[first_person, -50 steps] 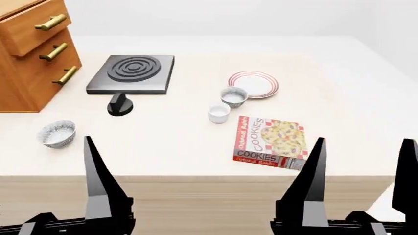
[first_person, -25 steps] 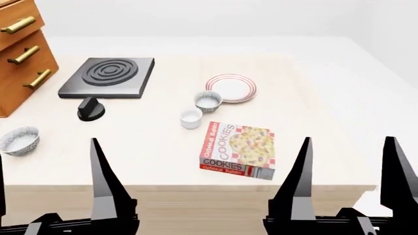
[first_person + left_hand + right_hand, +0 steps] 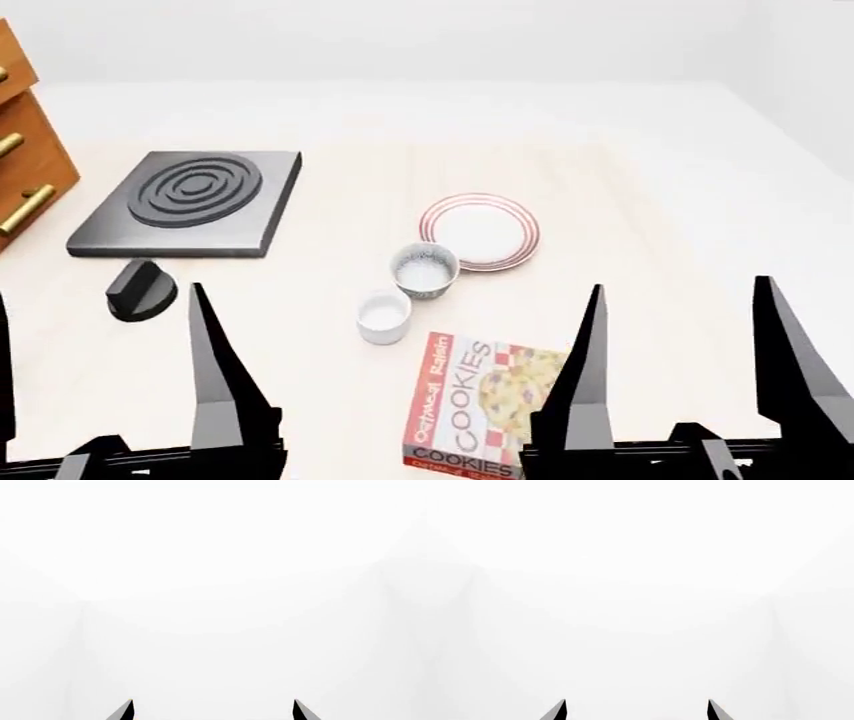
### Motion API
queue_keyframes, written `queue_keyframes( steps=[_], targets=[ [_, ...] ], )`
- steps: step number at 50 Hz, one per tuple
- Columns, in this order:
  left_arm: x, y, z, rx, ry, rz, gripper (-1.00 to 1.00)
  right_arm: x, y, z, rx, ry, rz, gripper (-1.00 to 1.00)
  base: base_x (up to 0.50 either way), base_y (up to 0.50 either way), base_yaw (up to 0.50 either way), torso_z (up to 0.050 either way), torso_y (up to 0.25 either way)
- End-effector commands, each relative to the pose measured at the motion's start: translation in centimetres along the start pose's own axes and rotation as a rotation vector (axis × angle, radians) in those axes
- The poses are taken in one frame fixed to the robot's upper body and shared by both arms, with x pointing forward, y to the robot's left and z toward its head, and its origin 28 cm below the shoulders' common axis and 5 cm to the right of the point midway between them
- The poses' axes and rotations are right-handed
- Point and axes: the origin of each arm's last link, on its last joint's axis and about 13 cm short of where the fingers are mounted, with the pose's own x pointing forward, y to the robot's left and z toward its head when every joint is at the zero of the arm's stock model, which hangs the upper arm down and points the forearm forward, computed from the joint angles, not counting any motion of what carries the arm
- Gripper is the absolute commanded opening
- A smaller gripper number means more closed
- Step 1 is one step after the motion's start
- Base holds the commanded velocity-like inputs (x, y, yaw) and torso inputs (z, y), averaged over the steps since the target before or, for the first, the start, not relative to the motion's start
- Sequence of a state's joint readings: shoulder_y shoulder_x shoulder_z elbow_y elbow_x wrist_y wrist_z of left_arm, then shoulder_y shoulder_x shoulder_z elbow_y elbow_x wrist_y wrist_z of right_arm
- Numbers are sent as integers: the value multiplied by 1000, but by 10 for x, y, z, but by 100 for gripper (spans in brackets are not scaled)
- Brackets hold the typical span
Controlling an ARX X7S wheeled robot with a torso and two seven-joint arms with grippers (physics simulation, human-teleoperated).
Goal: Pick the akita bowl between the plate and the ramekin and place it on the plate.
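View has slid closer: drawers nearly out of frame, cookie box [image 3: 478,418] now under you. Akita bowl [image 3: 424,269] sits on counter [image 3: 641,200], between plate [image 3: 479,231] and ramekin [image 3: 384,314]. Right tool [image 3: 681,375] and left tool [image 3: 100,375] both spread, empty. Reach next.

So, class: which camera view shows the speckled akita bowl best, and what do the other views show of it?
The head view. There the akita bowl sits in full sight between the plate and the ramekin, with its rim and inside visible. Both wrist views show none of it, only blank white and the tips of their own open jaws.
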State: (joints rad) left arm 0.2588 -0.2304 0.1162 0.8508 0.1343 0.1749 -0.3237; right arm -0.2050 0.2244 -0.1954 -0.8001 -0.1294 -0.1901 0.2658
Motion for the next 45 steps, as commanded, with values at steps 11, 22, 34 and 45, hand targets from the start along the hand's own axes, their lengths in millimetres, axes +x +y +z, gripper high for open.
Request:
queue_keyframes(
  steps=[11, 22, 34, 45],
  targets=[
    [2, 2, -1, 20, -6, 2, 100, 2, -3, 0, -37, -5, -2, 100, 500, 0, 0, 0, 0],
    [2, 2, -1, 21, -4, -1, 100, 2, -3, 0, -37, -4, -2, 100, 500, 0, 0, 0, 1],
    [1, 2, -3, 22, -1, 1, 100, 3, -2, 0, -44, -4, 1, 100, 500, 0, 0, 0, 0],
    [0, 2, -4, 24, 12, -2, 100, 26, 1, -20, 51, 371, 152, 100, 233, 0, 0, 0, 0]
  ],
)
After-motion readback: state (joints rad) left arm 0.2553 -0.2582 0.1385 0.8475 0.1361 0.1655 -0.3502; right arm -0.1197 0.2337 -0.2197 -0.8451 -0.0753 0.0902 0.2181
